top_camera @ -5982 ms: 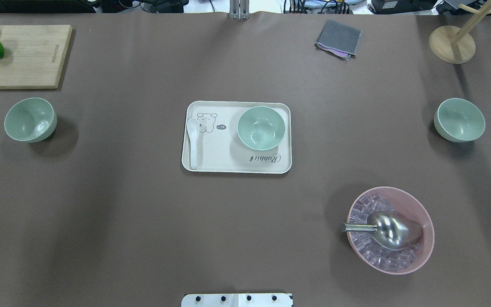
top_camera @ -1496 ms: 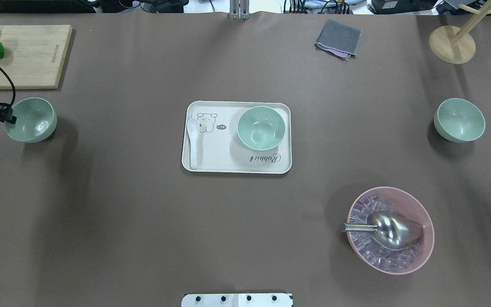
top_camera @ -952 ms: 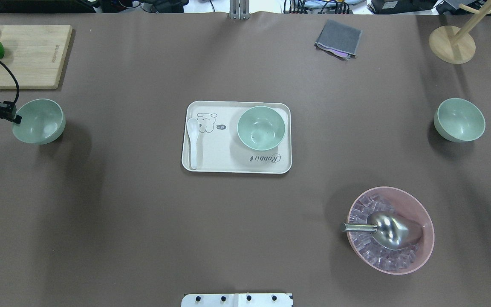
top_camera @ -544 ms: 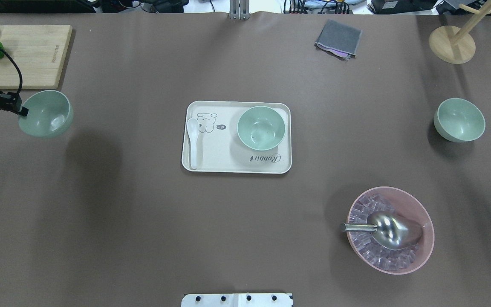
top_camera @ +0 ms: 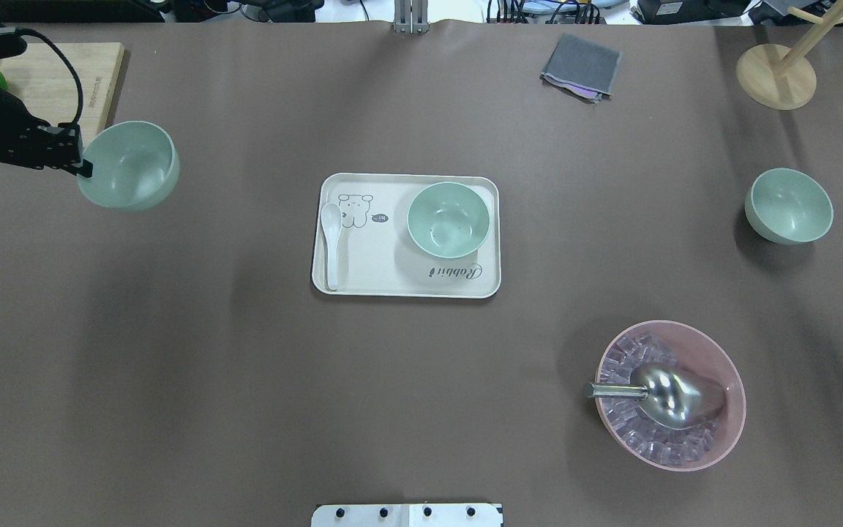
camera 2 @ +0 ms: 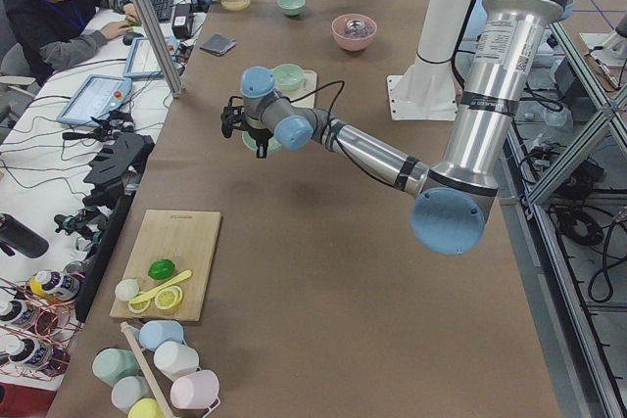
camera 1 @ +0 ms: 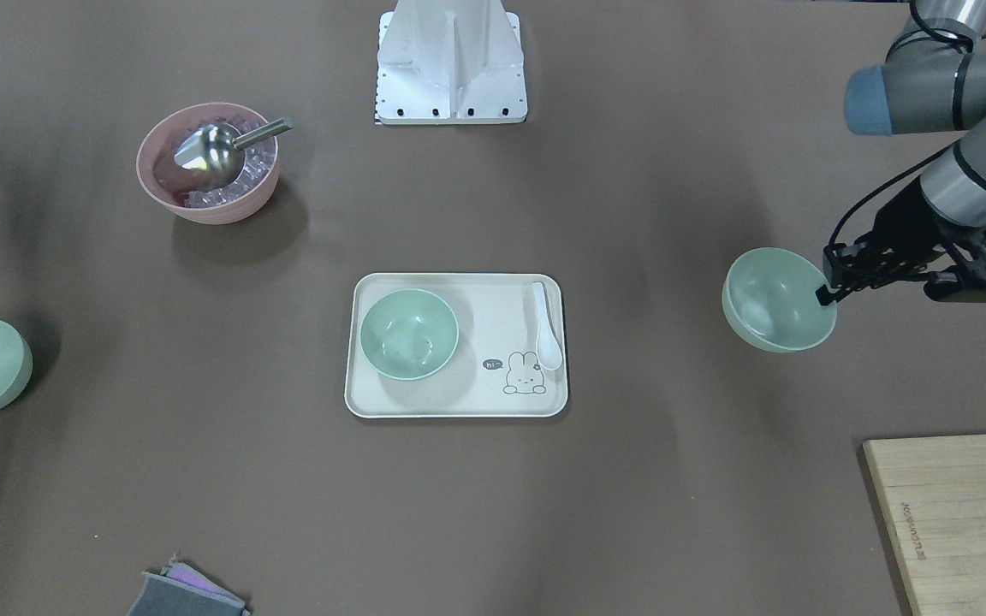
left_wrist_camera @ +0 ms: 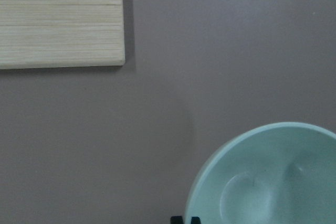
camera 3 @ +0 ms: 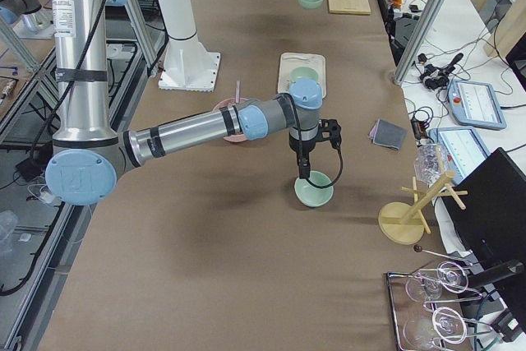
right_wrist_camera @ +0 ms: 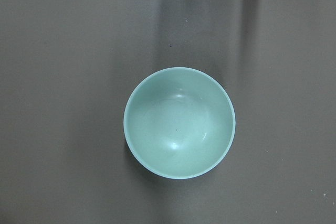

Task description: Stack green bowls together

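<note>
While the left gripper [top_camera: 85,168] pinches its rim with the fingers closed on the wall, the first green bowl [top_camera: 129,167] hangs clear of the brown table [top_camera: 246,402], off to the left of the tray [top_camera: 407,290] and near the corner of the wooden cutting board [top_camera: 55,80]. The second green bowl [top_camera: 448,219] sits upright on the right half of the tray, with a white spoon [top_camera: 331,245] lying along the tray's left side. The third green bowl [top_camera: 789,206] stands alone on the table far to the right, and the right gripper [camera 3: 306,175] hovers just above it; its fingers are apart. Nearer the robot on the right is a pink bowl [top_camera: 721,439] with clear cubes and a metal scoop [top_camera: 674,395]. A folded grey cloth [top_camera: 581,66] and a round wooden stand [top_camera: 776,77] lie at the far edge.
</note>
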Available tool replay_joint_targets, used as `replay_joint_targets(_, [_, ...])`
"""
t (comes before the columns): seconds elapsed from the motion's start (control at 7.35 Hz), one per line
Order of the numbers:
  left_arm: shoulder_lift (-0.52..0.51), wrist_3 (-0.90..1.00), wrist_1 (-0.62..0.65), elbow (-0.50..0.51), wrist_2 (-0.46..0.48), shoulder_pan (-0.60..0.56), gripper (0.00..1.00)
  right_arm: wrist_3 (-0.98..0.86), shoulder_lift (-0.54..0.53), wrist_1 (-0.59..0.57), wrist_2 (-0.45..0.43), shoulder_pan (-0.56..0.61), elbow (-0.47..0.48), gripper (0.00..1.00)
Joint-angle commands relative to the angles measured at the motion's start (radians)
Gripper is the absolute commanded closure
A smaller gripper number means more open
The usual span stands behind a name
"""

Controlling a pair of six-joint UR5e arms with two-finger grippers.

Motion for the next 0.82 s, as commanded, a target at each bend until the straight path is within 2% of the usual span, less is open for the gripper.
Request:
replay_joint_targets(0.0, [-0.132,-0.092,0.188,-0.06,0.036,0.073,1.0,0.0,0.0,0.0,-0.001,0.0,-0.001,0.0])
replay_joint_targets(0.14, [-0.23,-0.156,0.282,-0.057,0.047,0.119,1.0,0.0,0.001,0.0,-0.001,0.0,-0.001,0.0])
replay_joint_targets(0.27, [-0.293,-0.228,0.311,-0.051,0.064,0.171,1.0,0.001,0.001,0.0,-0.001,0.0,0.0,0.0])
replay_joint_targets(0.41, [-0.351,-0.313,0.313,-0.037,0.126,0.252,1.0,0.001,0.001,0.0,-0.001,0.0,-0.001,0.0])
replay_joint_targets(0.68, [-0.486,-0.426,0.309,0.067,0.142,0.318,1.0,0.001,0.001,0.0,-0.001,0.0,-0.001,0.0])
